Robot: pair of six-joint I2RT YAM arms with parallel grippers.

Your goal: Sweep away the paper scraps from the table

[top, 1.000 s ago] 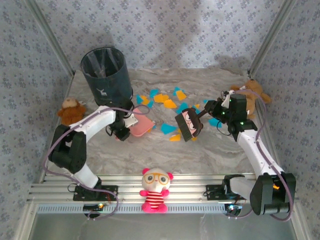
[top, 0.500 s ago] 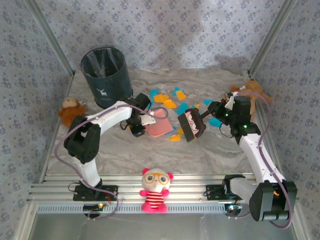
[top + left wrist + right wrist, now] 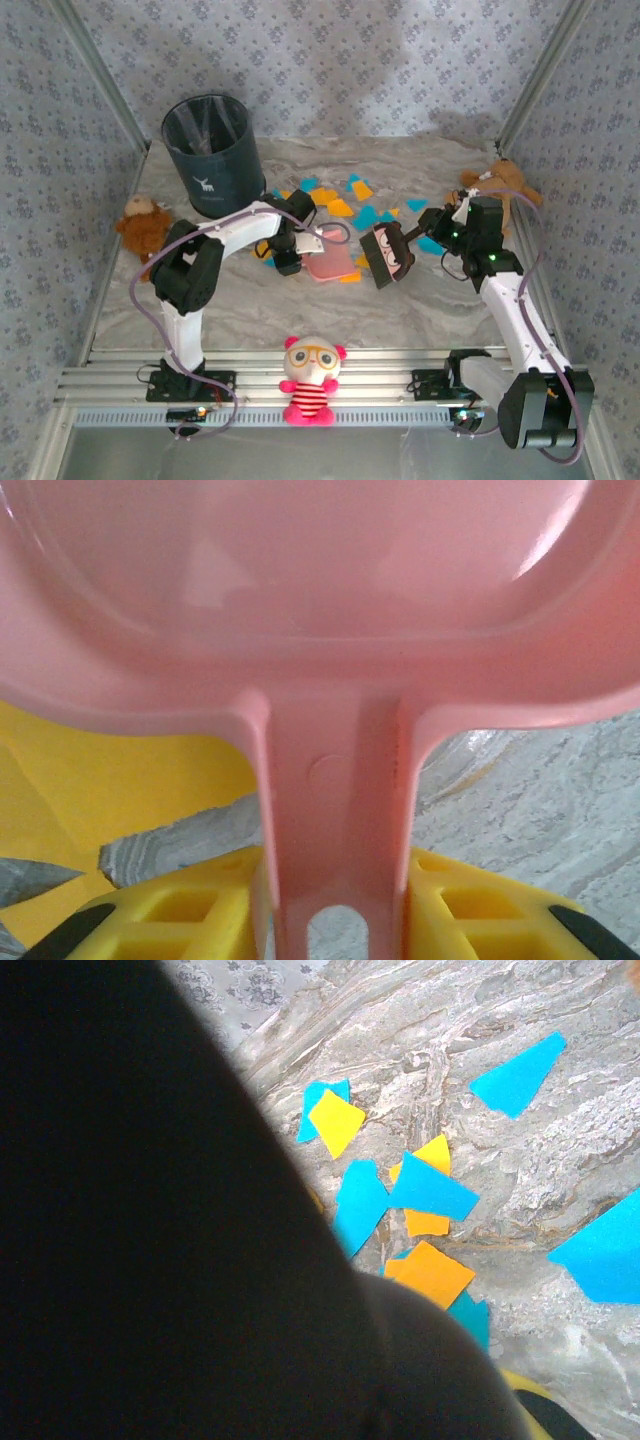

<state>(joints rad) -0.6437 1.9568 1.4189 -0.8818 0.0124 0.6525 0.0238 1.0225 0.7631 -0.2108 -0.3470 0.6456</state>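
Moved right across surface [image 3: 400,310] with dustpan [image 3: 330,262] clamped by its handle in left end effector [image 3: 338,905]. Gripping brush [image 3: 388,255] in right end effector [image 3: 432,226], above paper scraps [image 3: 430,1195] scattered beneath and beyond. Likely feather-light, limp, prone to skitter; better swept than pinched.

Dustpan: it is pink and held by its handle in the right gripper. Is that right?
No. The left gripper holds the pink dustpan by its handle, as the left wrist view shows; the right gripper holds the brush.
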